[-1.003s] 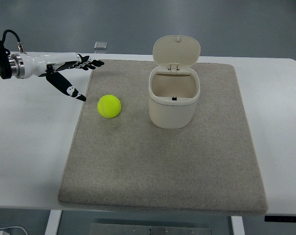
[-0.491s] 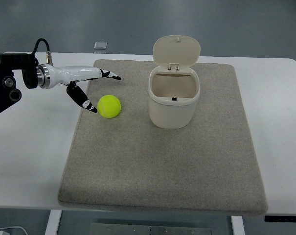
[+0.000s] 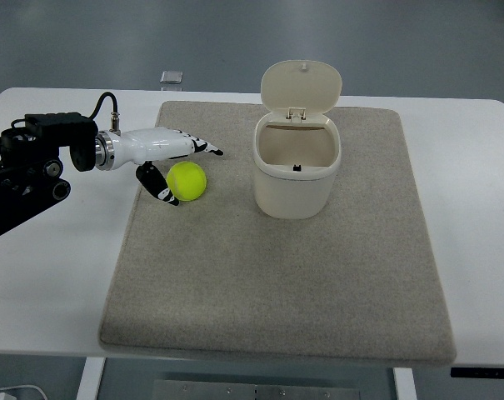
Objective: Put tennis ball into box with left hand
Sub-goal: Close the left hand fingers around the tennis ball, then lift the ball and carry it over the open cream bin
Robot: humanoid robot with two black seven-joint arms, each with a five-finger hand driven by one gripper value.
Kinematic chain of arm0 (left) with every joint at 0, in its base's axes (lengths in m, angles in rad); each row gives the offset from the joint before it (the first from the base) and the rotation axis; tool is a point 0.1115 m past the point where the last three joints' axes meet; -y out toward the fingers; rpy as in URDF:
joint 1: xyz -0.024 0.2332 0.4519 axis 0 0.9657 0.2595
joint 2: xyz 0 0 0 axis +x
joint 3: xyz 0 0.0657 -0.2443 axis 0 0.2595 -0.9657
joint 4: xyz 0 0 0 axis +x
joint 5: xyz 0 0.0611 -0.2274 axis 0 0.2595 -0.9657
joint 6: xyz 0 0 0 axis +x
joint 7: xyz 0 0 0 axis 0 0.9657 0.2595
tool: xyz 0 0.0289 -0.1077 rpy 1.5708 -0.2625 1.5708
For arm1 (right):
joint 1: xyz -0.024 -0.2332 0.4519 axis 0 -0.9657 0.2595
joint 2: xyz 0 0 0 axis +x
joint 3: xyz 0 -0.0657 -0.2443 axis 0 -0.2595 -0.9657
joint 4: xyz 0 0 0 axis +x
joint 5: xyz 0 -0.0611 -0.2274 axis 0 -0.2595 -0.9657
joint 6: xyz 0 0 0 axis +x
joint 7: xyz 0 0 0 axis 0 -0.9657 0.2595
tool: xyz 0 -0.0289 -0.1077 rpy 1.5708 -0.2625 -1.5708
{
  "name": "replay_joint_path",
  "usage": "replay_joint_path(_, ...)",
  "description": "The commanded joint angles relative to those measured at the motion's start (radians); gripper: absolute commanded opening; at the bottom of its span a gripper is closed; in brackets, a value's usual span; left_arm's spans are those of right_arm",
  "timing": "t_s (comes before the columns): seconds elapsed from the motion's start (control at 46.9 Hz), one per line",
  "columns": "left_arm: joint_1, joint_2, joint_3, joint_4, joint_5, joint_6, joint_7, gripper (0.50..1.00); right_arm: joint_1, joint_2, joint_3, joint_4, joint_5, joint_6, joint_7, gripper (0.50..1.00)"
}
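Note:
A yellow-green tennis ball (image 3: 187,181) lies on the beige mat (image 3: 276,275), left of the box. The box (image 3: 296,171) is a cream bin standing upright with its hinged lid (image 3: 301,84) flipped up and its inside showing bare. My left hand (image 3: 189,173) reaches in from the left edge, white with black fingertips. Its fingers (image 3: 203,147) stretch over the ball's far side and the thumb (image 3: 159,189) sits at the ball's near left, spread around it without closing. The right arm does not show.
The mat covers most of a white table (image 3: 52,275). A small grey object (image 3: 172,78) lies at the table's far edge behind the mat. The black forearm housing (image 3: 31,167) sits over the table's left side.
The left hand has travelled right from the mat's left edge until its open fingers straddle the ball. The ball and box have stayed put.

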Motion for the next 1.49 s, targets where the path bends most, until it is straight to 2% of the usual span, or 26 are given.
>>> replay_joint_path(0.0, 0.0, 0.001, 0.004, 0.001, 0.031, 0.001, -0.001, 0.971, 0.001, 0.0, 0.0, 0.0, 0.0, 0.0, -0.001, 0.94)
replay_joint_path(0.128, 0.0, 0.0, 0.012, 0.001, 0.046, 0.001, -0.001, 0.924, 0.001, 0.0, 0.0, 0.0, 0.0, 0.0, -0.001, 0.938)
replay_joint_path(0.363, -0.002, -0.006, 0.024, 0.001, 0.061, 0.001, -0.001, 0.707, -0.001, 0.0, 0.0, 0.0, 0.0, 0.0, -0.001, 0.938)
replay_joint_path(0.405, -0.002, -0.006, 0.027, 0.006, 0.075, 0.001, -0.001, 0.694, 0.001, 0.0, 0.0, 0.0, 0.0, 0.0, -0.001, 0.938)
replay_joint_path(0.448, -0.002, -0.006, 0.027, 0.011, 0.084, 0.001, -0.001, 0.658, 0.0, 0.0, 0.0, 0.0, 0.0, 0.0, -0.001, 0.938)
replay_joint_path(0.597, -0.009, -0.003, 0.024, 0.011, 0.086, 0.004, -0.001, 0.621, -0.001, 0.0, 0.0, 0.0, 0.0, 0.0, 0.001, 0.938)
replay_joint_path(0.704, -0.02, 0.003, 0.012, 0.006, 0.074, 0.005, -0.001, 0.557, 0.001, 0.0, 0.0, 0.0, 0.0, 0.0, 0.001, 0.938)
replay_joint_path(0.811, -0.051, 0.02, -0.025, -0.009, 0.058, 0.016, -0.005, 0.551, -0.001, 0.0, 0.0, 0.0, 0.0, 0.0, -0.001, 0.94)
replay_joint_path(0.917, -0.065, 0.047, -0.06, -0.057, 0.002, 0.015, -0.051, 0.551, -0.001, 0.0, 0.0, 0.0, 0.0, 0.0, -0.001, 0.938)
replay_joint_path(1.216, -0.158, 0.121, -0.06, -0.258, -0.029, 0.013, -0.156, 0.523, 0.001, 0.0, 0.0, 0.0, 0.0, 0.0, -0.001, 0.938)
replay_joint_path(1.472, -0.262, 0.081, -0.042, -0.261, -0.014, 0.01, -0.171, 0.529, 0.0, 0.0, 0.0, 0.0, 0.0, 0.0, -0.001, 0.938)
